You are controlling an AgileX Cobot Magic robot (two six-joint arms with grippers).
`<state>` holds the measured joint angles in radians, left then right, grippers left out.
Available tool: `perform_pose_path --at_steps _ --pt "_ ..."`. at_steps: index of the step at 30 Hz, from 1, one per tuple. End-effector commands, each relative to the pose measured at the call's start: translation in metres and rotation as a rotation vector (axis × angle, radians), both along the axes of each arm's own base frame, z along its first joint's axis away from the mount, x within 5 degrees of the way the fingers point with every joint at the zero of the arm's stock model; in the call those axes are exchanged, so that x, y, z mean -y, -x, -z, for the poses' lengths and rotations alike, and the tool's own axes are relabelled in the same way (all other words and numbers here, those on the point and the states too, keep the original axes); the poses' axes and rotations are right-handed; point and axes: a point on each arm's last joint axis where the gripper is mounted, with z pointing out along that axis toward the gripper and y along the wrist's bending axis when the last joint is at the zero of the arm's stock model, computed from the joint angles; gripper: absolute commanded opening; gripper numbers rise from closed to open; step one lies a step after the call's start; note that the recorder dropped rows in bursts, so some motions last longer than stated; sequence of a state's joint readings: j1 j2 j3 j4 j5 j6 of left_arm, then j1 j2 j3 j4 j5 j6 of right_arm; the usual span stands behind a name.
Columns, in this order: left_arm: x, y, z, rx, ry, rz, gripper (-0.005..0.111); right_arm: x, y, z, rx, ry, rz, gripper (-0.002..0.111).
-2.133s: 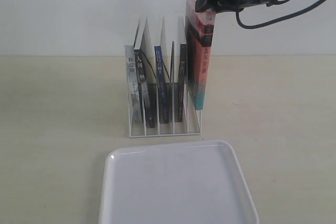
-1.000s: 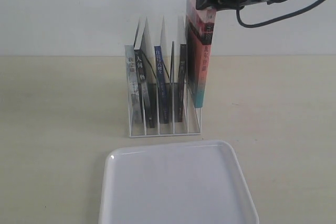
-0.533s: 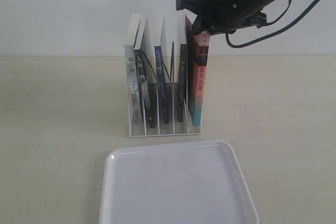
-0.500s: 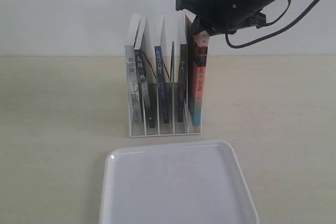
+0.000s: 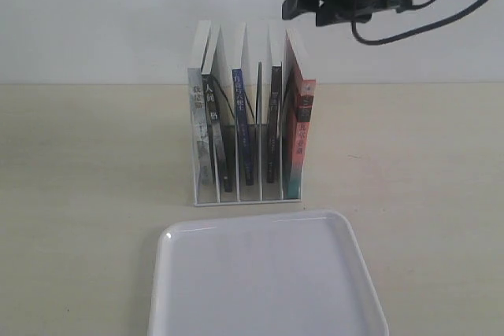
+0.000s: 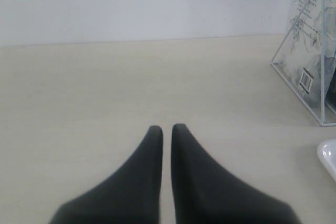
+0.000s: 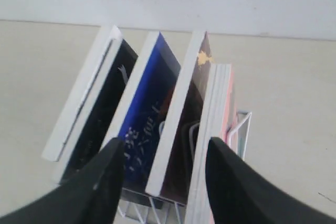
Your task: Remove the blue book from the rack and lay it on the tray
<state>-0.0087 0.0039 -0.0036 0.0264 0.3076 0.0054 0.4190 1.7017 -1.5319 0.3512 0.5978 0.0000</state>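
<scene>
The right gripper hung released above the rack, holding nothing. The blue book stood upright in a middle slot, 2 books to its right. The left gripper was clenched, empty. The tray lay bare just near of the rack's front edge.

Right gripper, at one o'clock in the exterior view: jaws spread wide. Left gripper: fingers nearly touching.
</scene>
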Motion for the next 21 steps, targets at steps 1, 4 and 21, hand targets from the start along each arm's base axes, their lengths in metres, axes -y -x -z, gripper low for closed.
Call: perform_pose_path --at_steps 1,4,21 --pt "0.000 0.000 0.001 0.004 0.004 0.003 0.005 0.005 0.027 -0.042 0.033 -0.126 -0.021 0.046" --pt "0.000 0.000 0.001 0.004 0.004 0.003 0.005 0.000 0.047 -0.062 0.021 -0.245 -0.123 0.046" --pt "0.000 0.000 0.001 0.004 0.004 0.003 0.005 -0.064 0.107 -0.086 0.289 -0.157 -0.384 0.046"
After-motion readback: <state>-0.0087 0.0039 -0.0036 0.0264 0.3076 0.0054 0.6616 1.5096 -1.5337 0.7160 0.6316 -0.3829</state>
